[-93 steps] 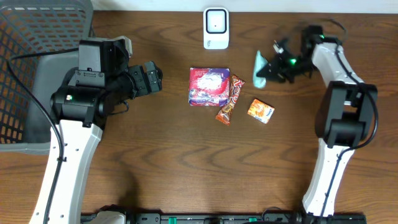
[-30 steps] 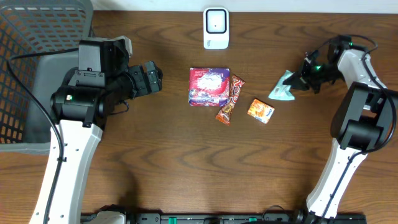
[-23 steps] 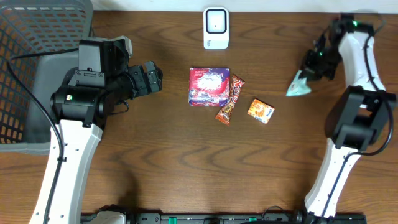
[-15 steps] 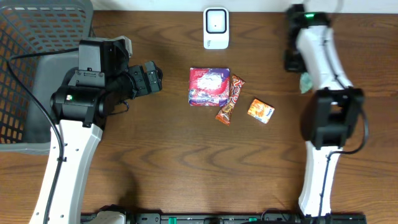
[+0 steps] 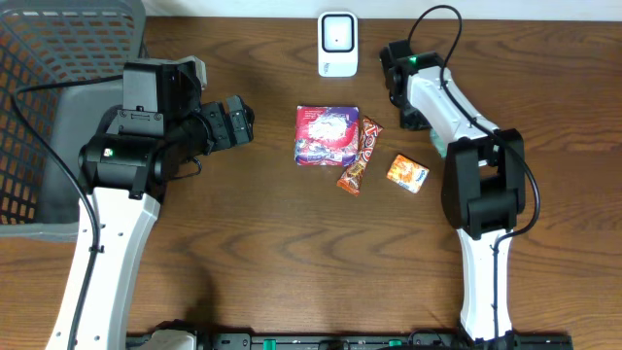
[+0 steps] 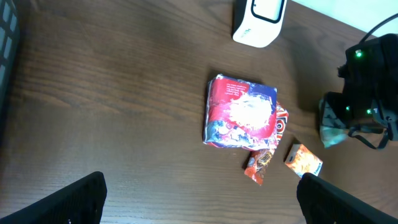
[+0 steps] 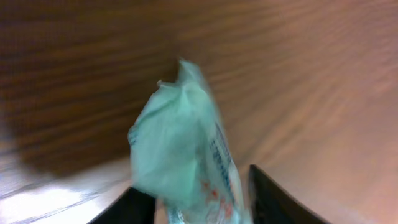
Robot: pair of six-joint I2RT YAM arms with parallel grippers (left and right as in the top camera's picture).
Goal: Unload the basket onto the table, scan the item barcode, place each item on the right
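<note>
A crumpled teal packet (image 7: 186,149) stands between my right gripper's (image 7: 202,208) fingers, which are parted, with a slim gap showing on its right side. From above, this packet (image 5: 439,146) peeks out under the right arm, right of the snacks and above the orange box; the right gripper (image 5: 431,134) sits over it. The white scanner (image 5: 337,44) stands at the table's back centre. My left gripper (image 6: 199,208) hangs wide open and empty above the table, left of the purple-red packet (image 6: 241,112).
A red-orange candy bar (image 5: 360,156) and a small orange box (image 5: 408,173) lie beside the purple-red packet (image 5: 328,134). A grey mesh basket (image 5: 58,97) fills the back left corner. The right arm is folded over the area right of the scanner.
The right arm has swung from the far right back toward the scanner side, carrying the teal packet. Its jaws, shut on the packet before, now stand apart.
</note>
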